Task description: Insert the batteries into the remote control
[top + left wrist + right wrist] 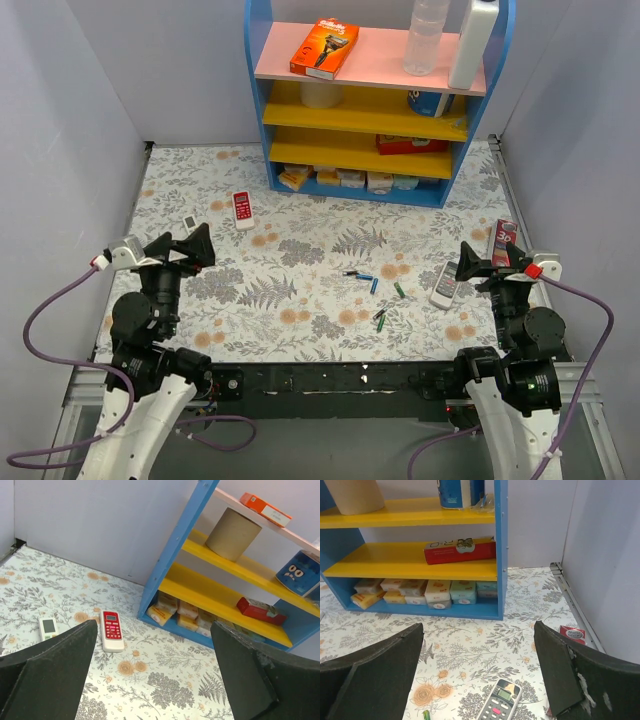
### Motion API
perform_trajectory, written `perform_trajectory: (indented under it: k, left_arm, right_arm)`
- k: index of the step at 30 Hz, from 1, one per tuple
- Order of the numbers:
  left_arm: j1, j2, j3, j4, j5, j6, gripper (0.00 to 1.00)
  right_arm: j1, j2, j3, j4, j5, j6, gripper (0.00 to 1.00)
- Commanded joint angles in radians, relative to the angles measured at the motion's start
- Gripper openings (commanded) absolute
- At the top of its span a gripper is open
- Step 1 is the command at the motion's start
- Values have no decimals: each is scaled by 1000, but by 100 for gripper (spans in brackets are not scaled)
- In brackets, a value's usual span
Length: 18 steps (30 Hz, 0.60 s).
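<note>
Nearest me, at the table's front edge, the two black-and-white arms are rising from their bases. Both pincers are standing with jaws spread wide and nothing between them. The left gripper [188, 248] is hanging over the left side of the flower-printed tablecloth [300, 330] and the right gripper [492, 262] over the right side, which reads to me as a ready pose with no picking yet done. Just beyond and between them, the small thin cylindrical batteries [374, 285], blue, green and dark, are lying loose and scattered on the cloth. None is touching the slim light-grey rectangular remote control [445, 284], which is lying face up just beside the right gripper with its little screen and buttons showing. With the face up, I'd guess the battery bay is underneath, so the remote will want turning over and its cover opening before any cell goes in — the right arm is sitting closest for that. A flat red packet [503, 238] is lying by the right edge. Further back on the left, a shorter red-and-white remote [243, 209] and a small white device [190, 221] are lying near each other, well apart from the job. Farthest off, against the back wall, the blue-sided shelf unit [257, 120] with yellow boards is standing, carrying boxes and packets — an orange box [325, 48] is resting on its pink top.
</note>
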Motion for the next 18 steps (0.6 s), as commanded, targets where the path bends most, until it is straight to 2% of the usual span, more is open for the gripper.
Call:
perform_trajectory:
  k: [1, 7, 12, 18]
  left_arm:
    - [11, 80, -4, -15, -16, -31, 98]
    - [15, 267, 28, -84, -91, -114, 98]
    - [18, 551, 124, -185, -131, -175, 98]
    - [22, 859, 250, -248, -42, -184, 98]
  right_arm:
    - [19, -31, -4, 55, 35, -7, 98]
    - [40, -42, -12, 57, 42, -4, 98]
    - [65, -42, -16, 52, 38, -5, 98]
    - [83, -74, -32, 63, 17, -20, 98]
